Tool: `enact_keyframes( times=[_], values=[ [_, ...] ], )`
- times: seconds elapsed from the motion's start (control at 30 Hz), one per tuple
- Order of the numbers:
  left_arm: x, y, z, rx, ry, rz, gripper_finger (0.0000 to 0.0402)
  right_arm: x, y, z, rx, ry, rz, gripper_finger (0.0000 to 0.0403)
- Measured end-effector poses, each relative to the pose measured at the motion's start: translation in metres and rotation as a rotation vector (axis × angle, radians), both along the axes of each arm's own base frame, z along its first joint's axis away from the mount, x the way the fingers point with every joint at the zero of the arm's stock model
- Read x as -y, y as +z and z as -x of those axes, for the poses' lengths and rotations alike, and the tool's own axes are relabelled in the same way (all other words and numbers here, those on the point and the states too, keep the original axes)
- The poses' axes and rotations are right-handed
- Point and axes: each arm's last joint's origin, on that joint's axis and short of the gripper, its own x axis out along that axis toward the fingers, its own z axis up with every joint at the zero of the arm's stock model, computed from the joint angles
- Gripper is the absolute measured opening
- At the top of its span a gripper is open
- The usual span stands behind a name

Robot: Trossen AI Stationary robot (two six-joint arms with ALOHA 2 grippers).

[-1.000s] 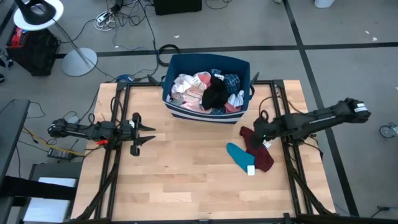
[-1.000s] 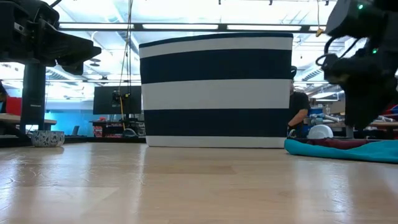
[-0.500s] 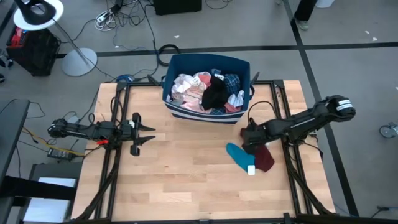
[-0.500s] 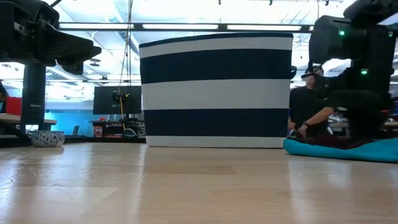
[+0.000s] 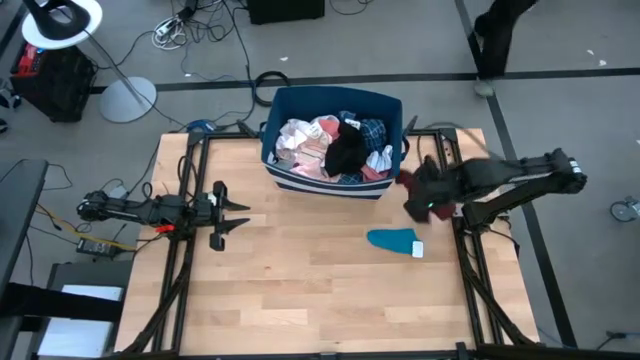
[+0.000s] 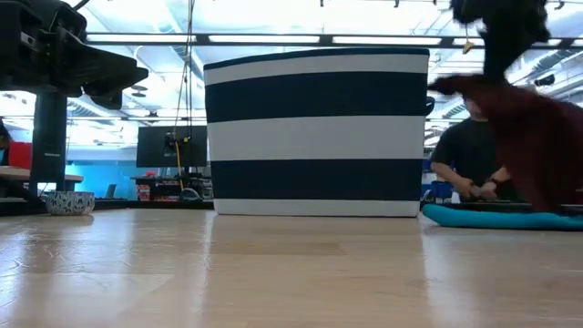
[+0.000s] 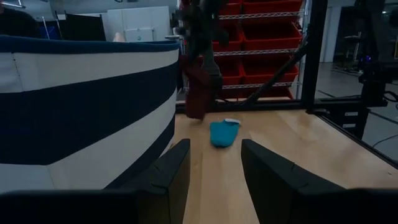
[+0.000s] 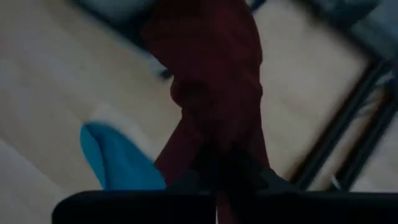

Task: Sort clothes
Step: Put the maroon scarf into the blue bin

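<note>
My right claw point(image 5: 418, 192) is clamped on the maroon garment point(image 6: 537, 137), lifted off the tabletop point(image 5: 300, 280). Teal piece point(image 5: 393, 240) lies flat. Left claw point(image 5: 232, 212) sits open, w/ nothing in it.

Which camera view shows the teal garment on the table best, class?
The high view: the whole teal garment lies flat on the table, unobstructed. The low view shows only its thin edge; the left wrist view shows it small and distant; the right wrist view shows part of it, blurred.

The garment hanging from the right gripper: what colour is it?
Dark red garment, clearest in the right wrist view.
</note>
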Motion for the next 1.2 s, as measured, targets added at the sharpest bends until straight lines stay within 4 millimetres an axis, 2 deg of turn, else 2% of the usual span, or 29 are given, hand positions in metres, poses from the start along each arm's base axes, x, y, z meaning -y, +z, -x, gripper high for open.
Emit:
enact_keyframes(
  times=[0.2, 0.37, 0.53, 0.67, 0.8, 0.93, 1.03, 1.2],
  values=[
    [0.0, 0.0, 0.0, 0.0, 0.001, 0.0, 0.015, 0.006, 0.07, 0.001, 0.197, 0.081, 0.196, 0.0008],
    [0.0, 0.0, 0.0, 0.0, 0.001, 0.0, 0.015, 0.014, 0.116, -0.018, 0.383, 0.193, 0.34, 0.0008],
    [0.0, 0.0, 0.0, 0.0, 0.001, 0.0, 0.015, 0.028, 0.143, -0.051, 0.5, 0.326, 0.483, 0.0008],
    [0.0, 0.0, 0.0, -0.001, 0.001, 0.0, 0.015, 0.047, 0.153, -0.076, 0.578, 0.392, 0.551, 0.0009],
    [0.0, 0.0, 0.0, -0.002, 0.001, 0.0, 0.015, 0.069, 0.148, -0.099, 0.605, 0.409, 0.558, 0.001],
    [0.0, 0.0, 0.0, -0.003, 0.001, -0.001, 0.015, 0.092, 0.127, -0.121, 0.533, 0.404, 0.497, 0.0011],
    [0.0, 0.0, 0.0, -0.003, 0.001, -0.002, 0.015, 0.108, 0.097, -0.141, 0.404, 0.406, 0.405, 0.0014],
    [0.0, 0.0, 0.0, -0.003, 0.001, -0.004, 0.015, 0.135, 0.032, -0.173, 0.156, 0.339, 0.21, 0.0032]
  ],
)
